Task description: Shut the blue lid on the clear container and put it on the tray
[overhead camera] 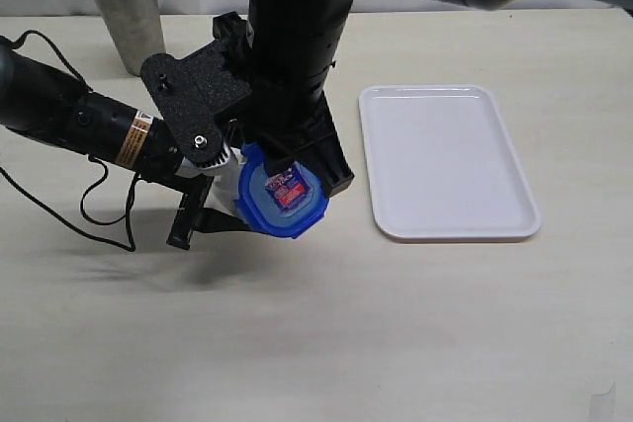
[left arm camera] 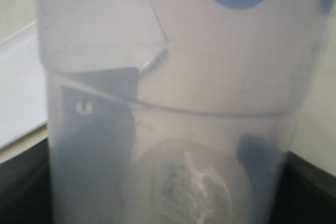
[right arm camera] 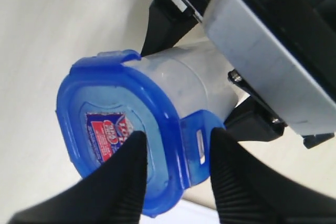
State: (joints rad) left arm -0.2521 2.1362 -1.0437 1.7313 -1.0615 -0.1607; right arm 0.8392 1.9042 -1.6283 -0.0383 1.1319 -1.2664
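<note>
The clear container lies on its side above the table, with my left gripper shut on its body. In the left wrist view the container fills the frame and dark fingers show at either side of it. The blue lid with its red-blue sticker sits on the container's mouth, facing the camera. My right gripper comes down from above and is closed across the lid: one finger lies over the lid's face and the other outside a folded-down flap. The white tray lies to the right with nothing on it.
A grey steel cup stands at the back left of the table. A black cable loops on the table under the left arm. The right arm's dark body hangs over the middle of the table.
</note>
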